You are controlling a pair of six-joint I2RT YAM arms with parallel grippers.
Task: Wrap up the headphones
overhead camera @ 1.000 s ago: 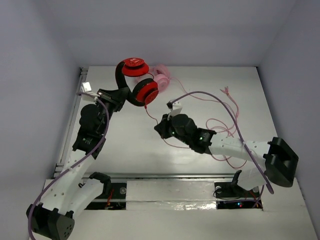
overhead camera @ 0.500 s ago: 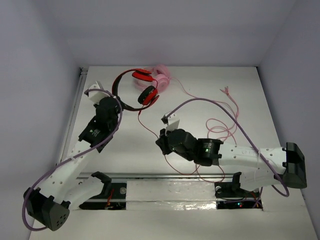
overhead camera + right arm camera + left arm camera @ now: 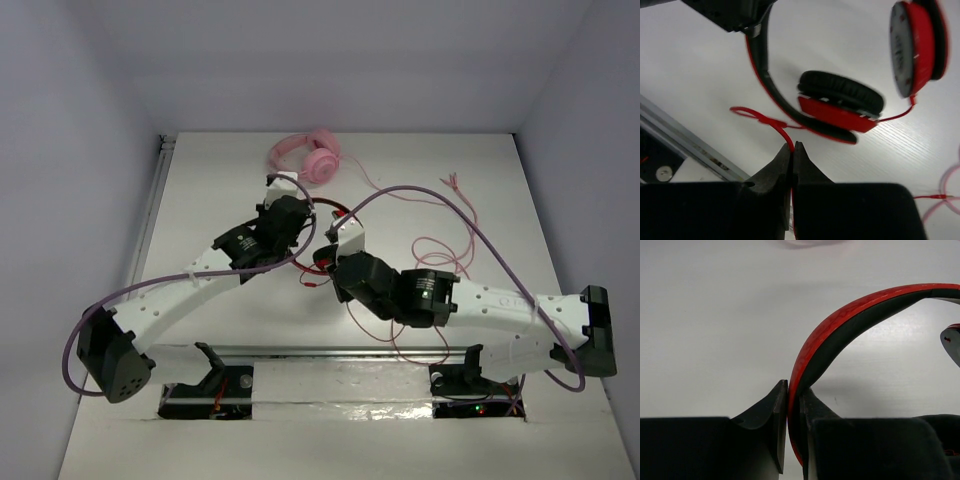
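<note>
The headphones (image 3: 840, 102) have a black and red headband (image 3: 850, 320) and red ear cups, and hang over the middle of the table. My left gripper (image 3: 794, 400) is shut on the headband and holds them up. In the top view it (image 3: 303, 216) is at mid-table and the arms hide most of the headphones. My right gripper (image 3: 792, 146) is shut on the thin red cable (image 3: 760, 117), just below the near ear cup. It shows in the top view (image 3: 322, 262), close to the left gripper. A small loop of cable lies left of its fingertips.
Pale pink headphones (image 3: 312, 157) lie at the back of the table. Their pink cable (image 3: 450, 250) trails in loops over the right side. A metal rail (image 3: 330, 352) runs along the near edge. Grey walls close in left, right and back.
My left arm has swung the red headphones from the back left down to the middle of the table, next to my right gripper. The right gripper has kept the cable and shifted slightly.
</note>
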